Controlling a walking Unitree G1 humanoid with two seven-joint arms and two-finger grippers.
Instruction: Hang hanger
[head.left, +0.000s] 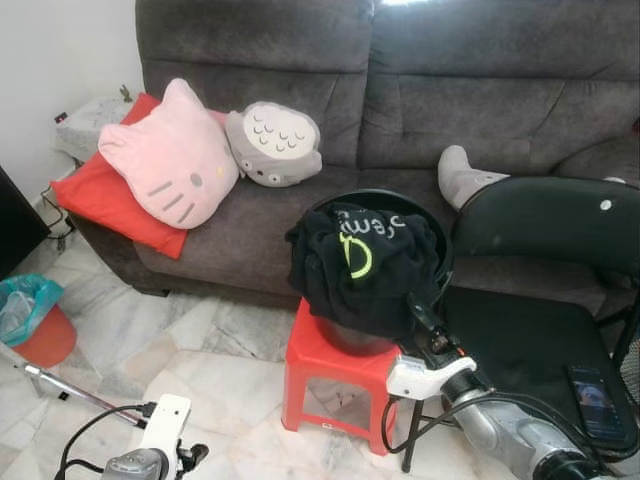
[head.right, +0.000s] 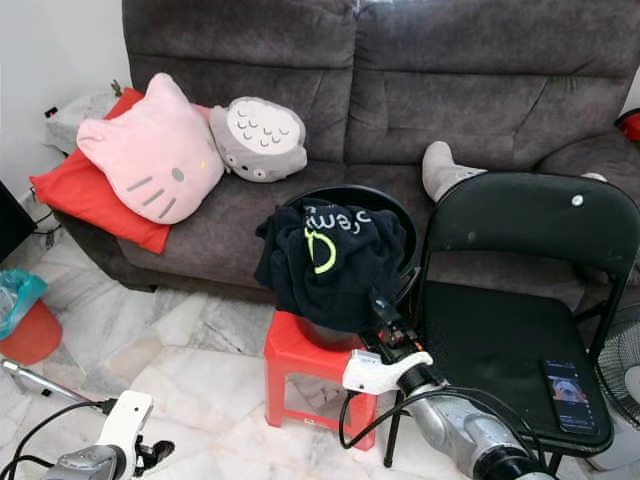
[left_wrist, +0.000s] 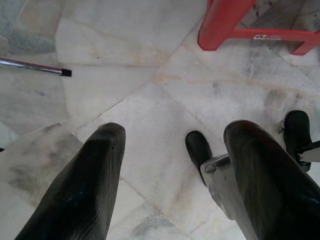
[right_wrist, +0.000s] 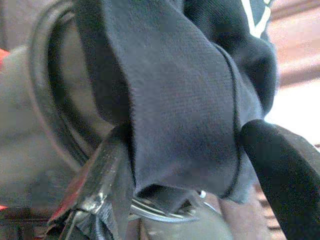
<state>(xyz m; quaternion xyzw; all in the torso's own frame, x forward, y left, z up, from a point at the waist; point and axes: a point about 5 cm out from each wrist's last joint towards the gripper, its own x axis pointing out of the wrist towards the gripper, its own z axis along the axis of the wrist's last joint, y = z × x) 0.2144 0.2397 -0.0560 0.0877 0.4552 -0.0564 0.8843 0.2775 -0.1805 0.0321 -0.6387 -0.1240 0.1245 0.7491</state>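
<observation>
Before the sofa: a red stool (head.left: 325, 360) stands on the marble floor (head.left: 200, 360), used below as the landmark.
On the stool: a black bucket (head.left: 425, 222) sits on the seat, with a black garment (head.left: 362, 262) bearing pale green lettering draped over its rim and hanging down its front.
Right gripper (head.left: 418, 308): raised at the stool's right front corner, fingers spread on either side of the garment's lower hem; in the right wrist view the cloth hangs between the two fingertips (right_wrist: 285, 165), and whether they touch it cannot be told.
Left gripper (left_wrist: 170, 180): low over the floor, well to the left of the stool and nearer the camera, fingers spread and holding nothing.
Hanger: cannot be made out in any view.
Right of the stool: a black folding chair (head.right: 530, 230) stands just beside it, with a phone (head.right: 566, 386) lying on the seat.
Behind the stool: a grey sofa (head.left: 480, 90) carries a pink cat cushion (head.left: 170, 160), a red cushion (head.left: 95, 195) and a grey plush (head.left: 272, 145).
Far left of the stool: a red bin (head.left: 40, 335) with a green liner.
</observation>
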